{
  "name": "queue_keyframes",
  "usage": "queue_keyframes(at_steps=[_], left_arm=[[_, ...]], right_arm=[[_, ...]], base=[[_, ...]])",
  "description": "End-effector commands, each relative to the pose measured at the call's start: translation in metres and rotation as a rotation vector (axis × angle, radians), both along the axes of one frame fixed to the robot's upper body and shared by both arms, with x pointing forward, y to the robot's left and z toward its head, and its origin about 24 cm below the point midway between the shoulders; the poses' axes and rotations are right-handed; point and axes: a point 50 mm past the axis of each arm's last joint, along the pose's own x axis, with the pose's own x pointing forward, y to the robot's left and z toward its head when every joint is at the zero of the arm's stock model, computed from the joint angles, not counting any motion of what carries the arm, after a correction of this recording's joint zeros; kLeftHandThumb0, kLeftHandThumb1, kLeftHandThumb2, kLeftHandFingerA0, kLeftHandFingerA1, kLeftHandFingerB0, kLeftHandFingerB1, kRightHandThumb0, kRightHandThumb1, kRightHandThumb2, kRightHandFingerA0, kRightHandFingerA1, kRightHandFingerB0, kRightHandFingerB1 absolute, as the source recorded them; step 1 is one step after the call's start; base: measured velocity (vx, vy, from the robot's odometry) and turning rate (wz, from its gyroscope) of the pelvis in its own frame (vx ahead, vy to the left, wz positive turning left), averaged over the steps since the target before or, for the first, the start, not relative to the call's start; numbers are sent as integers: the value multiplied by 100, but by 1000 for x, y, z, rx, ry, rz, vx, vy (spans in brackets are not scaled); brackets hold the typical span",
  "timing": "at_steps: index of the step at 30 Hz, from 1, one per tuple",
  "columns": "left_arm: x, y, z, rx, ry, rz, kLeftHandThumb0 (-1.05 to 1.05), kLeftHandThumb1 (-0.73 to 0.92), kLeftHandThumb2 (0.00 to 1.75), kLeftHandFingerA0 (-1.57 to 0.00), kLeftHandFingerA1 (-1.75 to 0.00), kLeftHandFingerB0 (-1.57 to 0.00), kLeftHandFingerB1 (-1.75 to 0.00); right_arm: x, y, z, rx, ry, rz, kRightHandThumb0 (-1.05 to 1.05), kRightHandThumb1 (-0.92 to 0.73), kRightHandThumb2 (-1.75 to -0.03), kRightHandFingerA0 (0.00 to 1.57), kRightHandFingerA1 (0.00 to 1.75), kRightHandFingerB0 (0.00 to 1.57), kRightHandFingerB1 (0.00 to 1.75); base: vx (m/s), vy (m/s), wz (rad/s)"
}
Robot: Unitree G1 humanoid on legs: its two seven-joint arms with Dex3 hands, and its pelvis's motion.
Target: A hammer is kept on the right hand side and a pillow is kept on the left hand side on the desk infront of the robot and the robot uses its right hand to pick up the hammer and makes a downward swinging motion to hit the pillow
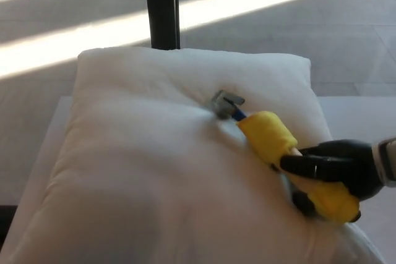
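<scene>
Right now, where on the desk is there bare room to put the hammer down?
Bare desk shows right of the pillow, above the right hand gripping the hammer. A narrow strip runs along the pillow's left edge. Elsewhere the pillow covers it.

Pillow [161, 171] cut off at the bottom edge, hammer [278, 153] head blurred, desk [359, 122] mostly hidden beneath.

White pillow [154, 165], yellow-handled hammer [272, 146]
</scene>
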Motion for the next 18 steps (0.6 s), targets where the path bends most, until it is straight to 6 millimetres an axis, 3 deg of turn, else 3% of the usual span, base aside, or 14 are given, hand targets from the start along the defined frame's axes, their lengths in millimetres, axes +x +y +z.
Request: queue_keyframes(at_steps=[1,6,8,11,12,13,14,15,16,17,18], left_arm=[[-1,7,6,38,0,-2,-68,77,63,-61,-52,-48,-42],[-1,8,7,38,-5,-14,-67,79,64,-59,-54,-46,-43],[-1,8,7,29,-11,3,-67,78,63,-60,-54,-48,-43],[-2,8,7,21,-13,6,-68,77,63,-57,-53,-46,-41],[-2,8,7,28,-11,-2,-68,78,64,-59,-53,-46,-42],[-2,8,7,32,-6,-7,-66,62,101,-52,-62,-40,-55],[-3,8,7,31,-6,-7,-66,61,101,-53,-63,-41,-56],[-3,8,7,30,-9,-6,-66,61,101,-53,-63,-41,-56],[-3,8,7,34,-9,-9,-69,79,63,-60,-56,-48,-43],[-3,8,7,32,-12,-6,-68,78,63,-61,-55,-47,-43],[-4,8,7,28,-15,0,-68,78,63,-61,-55,-47,-43]], right_arm=[[11,-2,35,-8,-80,-28,-37,-59,-111,104,175,73,175],[15,-7,51,75,-124,-46,-34,-56,-122,105,175,76,175],[17,-13,65,134,-123,-88,-32,-60,-117,102,175,70,171],[19,-16,76,141,-168,-63,-32,-60,-116,102,175,75,175],[20,-20,82,140,-190,-87,-34,-63,-101,107,175,63,175],[20,-24,85,178,-191,-105,-34,-59,-107,106,175,62,175],[19,-30,88,203,-180,-139,-39,-71,-77,106,175,61,152],[19,-37,90,218,-166,-184,-39,-71,-77,106,175,61,152],[19,-41,93,218,-183,-210,-38,-66,-77,104,175,66,112],[19,-47,95,225,-197,-228,-34,-67,-96,104,175,77,138],[18,-54,98,234,-215,-251,-34,-67,-96,104,175,77,138]], base=[[0,0,0],[0,0,0],[0,0,0],[0,0,0],[0,0,0],[0,0,0],[0,0,0],[0,0,0],[0,0,0],[0,0,0],[0,0,0]])
